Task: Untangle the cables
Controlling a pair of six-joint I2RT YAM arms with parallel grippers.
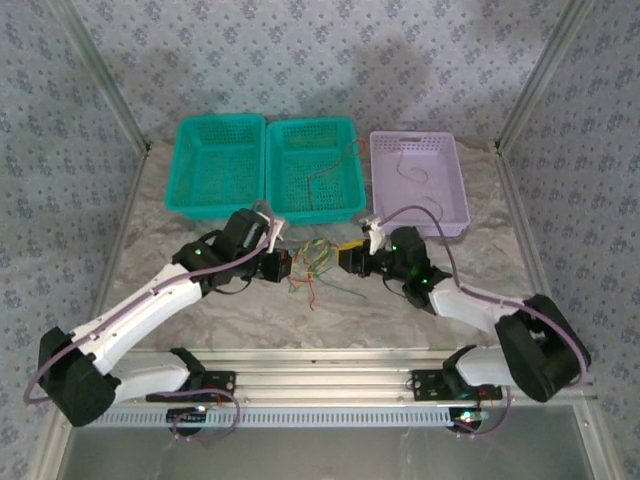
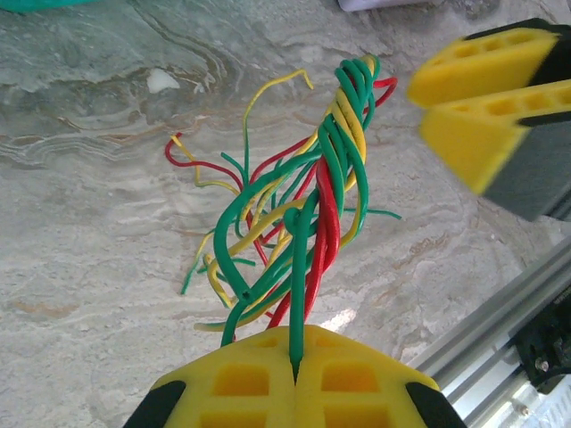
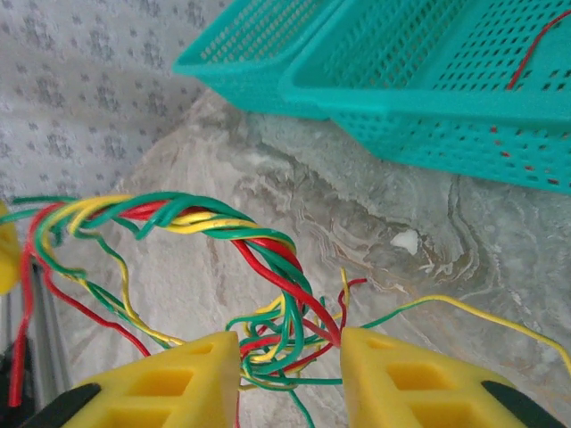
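Left wrist, twisted green, yellow, red cables [image 2: 342, 138]

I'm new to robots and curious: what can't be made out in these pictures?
Top view: cables too small to count strands.
Left wrist view: green cable tip hidden between left fingers; right fingers blurred, cut by the edge.
Right wrist view: cables run off the left edge.

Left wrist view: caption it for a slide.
Left hand pinching one green wire of a twisted green-yellow-red bundle over the table.
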